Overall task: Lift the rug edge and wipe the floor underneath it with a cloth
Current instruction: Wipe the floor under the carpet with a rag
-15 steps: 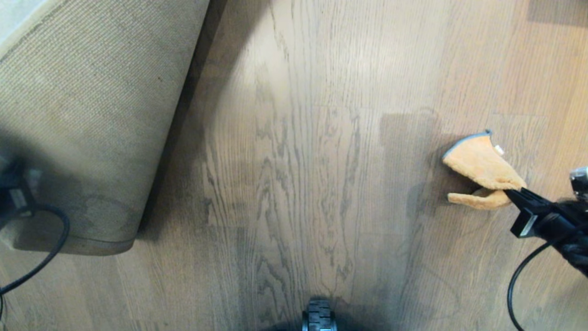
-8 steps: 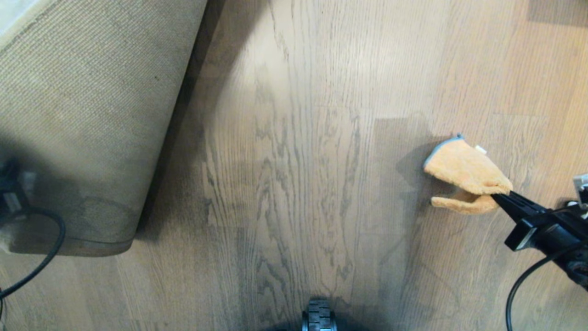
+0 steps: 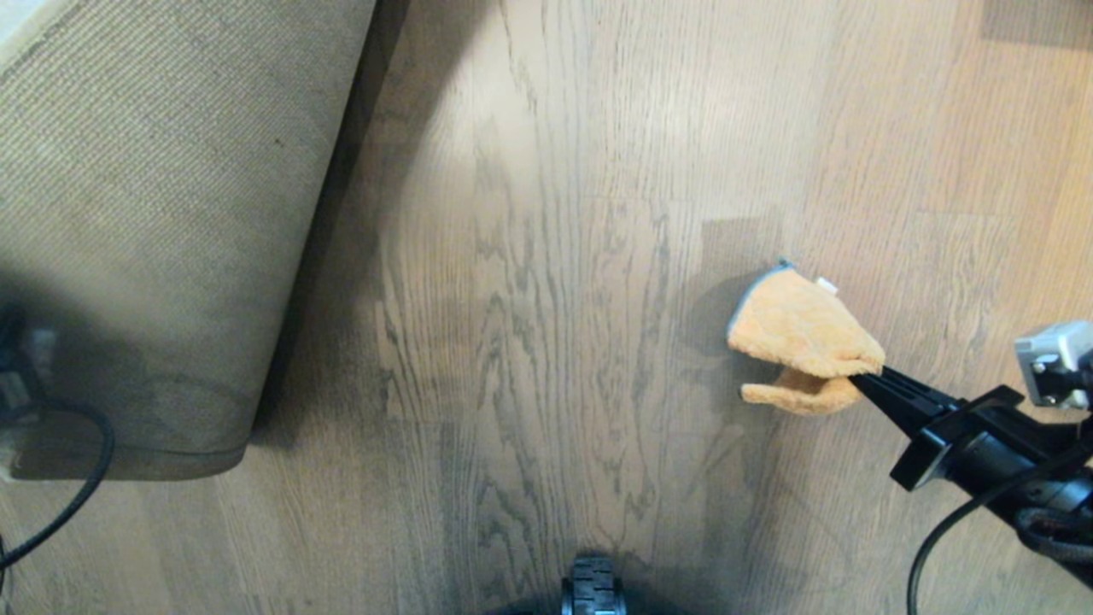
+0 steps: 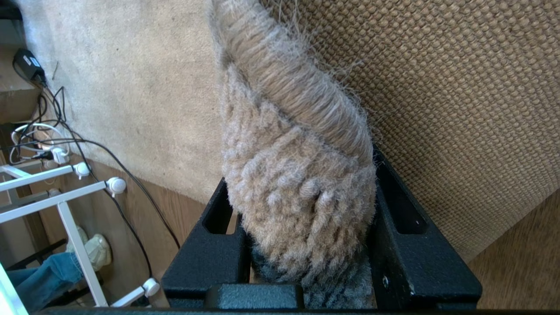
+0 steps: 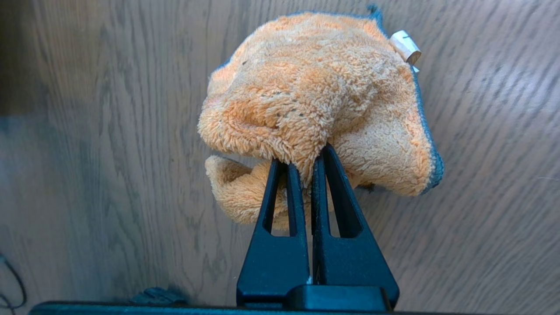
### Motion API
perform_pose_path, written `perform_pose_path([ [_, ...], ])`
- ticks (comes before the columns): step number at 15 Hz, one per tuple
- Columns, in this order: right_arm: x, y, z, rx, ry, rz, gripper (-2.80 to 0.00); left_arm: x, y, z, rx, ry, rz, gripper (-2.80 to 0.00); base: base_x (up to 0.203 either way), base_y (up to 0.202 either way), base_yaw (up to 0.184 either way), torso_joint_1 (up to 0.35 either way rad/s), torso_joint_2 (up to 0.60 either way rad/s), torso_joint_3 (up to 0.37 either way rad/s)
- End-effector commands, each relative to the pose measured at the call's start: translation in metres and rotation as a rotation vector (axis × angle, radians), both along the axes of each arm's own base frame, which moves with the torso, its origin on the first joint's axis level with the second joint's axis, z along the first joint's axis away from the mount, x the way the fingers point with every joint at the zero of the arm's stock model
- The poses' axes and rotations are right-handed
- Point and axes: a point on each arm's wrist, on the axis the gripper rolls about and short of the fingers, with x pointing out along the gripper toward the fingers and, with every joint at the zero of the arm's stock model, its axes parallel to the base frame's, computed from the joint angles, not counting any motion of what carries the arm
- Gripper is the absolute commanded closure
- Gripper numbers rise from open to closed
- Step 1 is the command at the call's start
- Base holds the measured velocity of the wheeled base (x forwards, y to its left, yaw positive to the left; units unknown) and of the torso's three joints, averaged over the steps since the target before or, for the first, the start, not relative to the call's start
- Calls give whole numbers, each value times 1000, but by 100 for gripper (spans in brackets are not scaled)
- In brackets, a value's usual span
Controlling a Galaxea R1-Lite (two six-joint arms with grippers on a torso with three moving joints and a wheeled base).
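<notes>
The rug edge (image 3: 162,256) is lifted at the left, its tan woven backing (image 4: 459,109) facing me and its rounded corner low at the left. My left gripper (image 4: 306,218) is shut on the thick fuzzy rug edge (image 4: 297,183), which fills the gap between its black fingers (image 4: 407,245). In the head view that gripper sits at the far left edge, mostly hidden. My right gripper (image 3: 867,376) is shut on the orange cloth (image 3: 798,337), which hangs bunched over the bare wood-grain floor (image 3: 546,299) at the right. The cloth (image 5: 315,100) shows its blue edging and white tag.
A black cable (image 3: 77,495) loops over the floor at lower left. The base wheel (image 3: 593,589) shows at the bottom centre. In the left wrist view, cables (image 4: 57,131) and a white frame (image 4: 65,197) lie beyond the rug's pale pile.
My right gripper has carried the cloth leftward, toward the middle of the floor and the lifted rug. The left gripper still holds the rug edge in the same place.
</notes>
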Motion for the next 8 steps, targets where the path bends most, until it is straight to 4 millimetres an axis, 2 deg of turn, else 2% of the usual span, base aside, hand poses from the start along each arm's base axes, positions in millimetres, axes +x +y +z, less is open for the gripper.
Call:
perform_pose_path([
  [1,1,3,2,8,-32,14,0,-1,0,0,3,-6,6,0,0,0,0,0,0,0],
  [8,1,3,2,14,-30,11,0,-5,-4,-3,5,-7,-22,0,0,0,0,0,0,0],
])
